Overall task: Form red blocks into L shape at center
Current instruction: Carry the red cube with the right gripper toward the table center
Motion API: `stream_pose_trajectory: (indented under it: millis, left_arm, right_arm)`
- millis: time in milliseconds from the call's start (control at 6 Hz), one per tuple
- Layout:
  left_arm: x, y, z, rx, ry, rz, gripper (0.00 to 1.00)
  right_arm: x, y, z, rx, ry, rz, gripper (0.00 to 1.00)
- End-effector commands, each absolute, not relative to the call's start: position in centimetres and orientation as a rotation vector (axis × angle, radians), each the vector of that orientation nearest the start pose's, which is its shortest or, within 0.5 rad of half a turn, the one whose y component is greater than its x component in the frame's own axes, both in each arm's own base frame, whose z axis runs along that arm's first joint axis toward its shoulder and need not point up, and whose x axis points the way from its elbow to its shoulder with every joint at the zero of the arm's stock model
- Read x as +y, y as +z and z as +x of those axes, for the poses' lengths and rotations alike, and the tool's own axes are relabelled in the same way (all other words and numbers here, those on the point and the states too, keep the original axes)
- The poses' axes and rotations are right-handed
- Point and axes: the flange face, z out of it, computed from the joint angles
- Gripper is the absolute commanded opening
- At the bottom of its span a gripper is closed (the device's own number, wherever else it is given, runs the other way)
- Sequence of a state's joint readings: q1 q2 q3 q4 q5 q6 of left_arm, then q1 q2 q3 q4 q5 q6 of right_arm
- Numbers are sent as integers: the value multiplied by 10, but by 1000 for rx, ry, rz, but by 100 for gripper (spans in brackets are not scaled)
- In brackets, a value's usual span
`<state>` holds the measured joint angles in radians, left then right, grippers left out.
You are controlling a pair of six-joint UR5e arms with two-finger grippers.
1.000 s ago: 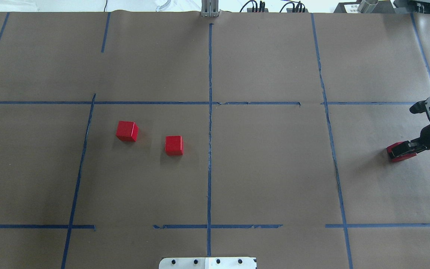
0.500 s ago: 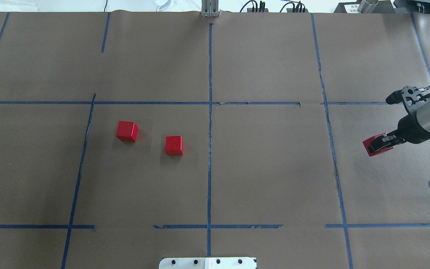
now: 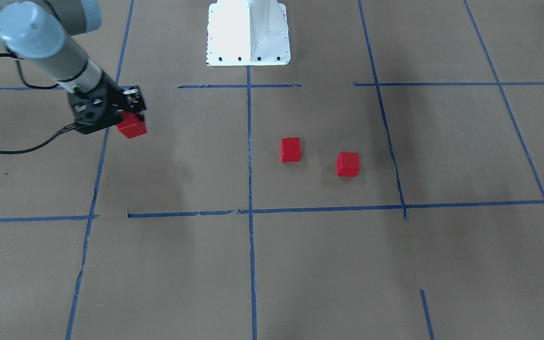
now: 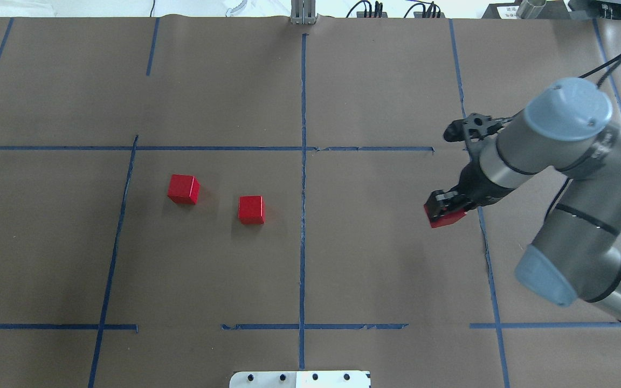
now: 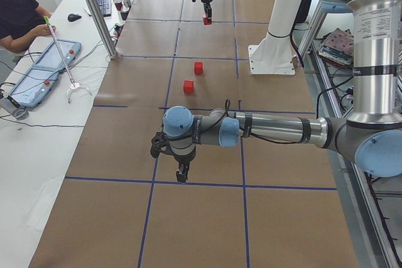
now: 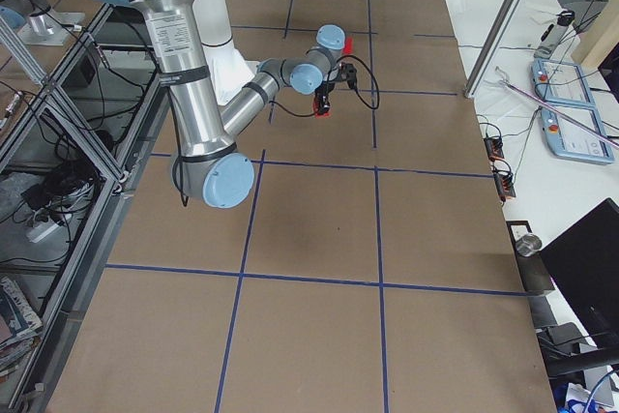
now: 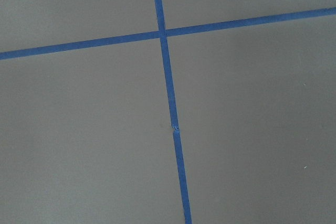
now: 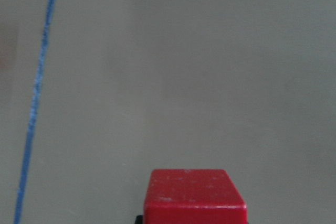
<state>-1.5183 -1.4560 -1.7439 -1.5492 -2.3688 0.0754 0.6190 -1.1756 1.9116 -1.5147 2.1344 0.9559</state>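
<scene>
Desk (image 4: 386,81): lies under brown paper, ruled into cells by blue tape. Centre tape line (image 4: 303,242): runs front to back through the middle of the desk.

Right arm (image 4: 558,124): reaches in on the right side of the centre tape line, elbow folded, wrist aimed towards that line. Left arm (image 5: 270,128): stretches low and almost level over the desk, far out on the left side of the centre tape line, visible from the left-end camera alone.

Right hand (image 4: 444,210): points down, well to the right of the centre tape line, narrow and clamped on a cube. Left hand (image 5: 181,172): hangs fingers-down, farther left of the centre tape line than either loose cube; wide or narrow, cannot tell.

Gripped red block (image 4: 447,220): sits between the right hand's fingertips and juts out below them, filling the bottom middle of the right wrist view; clear of the paper. Nearer red block (image 4: 251,209): rests flat on the desk, near the centre tape line on its left side. Outer red block (image 4: 183,189): rests farther left of that line, slightly turned, apart from its neighbour with paper showing between. Both across the centre tape line from the right hand, well apart from it.
</scene>
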Motion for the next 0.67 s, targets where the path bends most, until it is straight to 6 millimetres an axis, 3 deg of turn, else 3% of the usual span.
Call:
stream_pose_trajectory:
  millis: [0,167,333,500]
  left_arm:
    - [-448,630,-38,798,141,42,100]
    - [-448,629,-38,798,140,42,100]
    - [-448,626,-38,798,141,48,100]
    - [-448,625,-38,798,141,49,100]
  right_arm:
    - [-388,221,-534,-915,-114,20,0]
    - [-397,218,-563,-886,-37,-11,0]
    - [-395,189,-599,-889,-38,-27,0]
    - [-387,193,-612,-873,-4,-47,0]
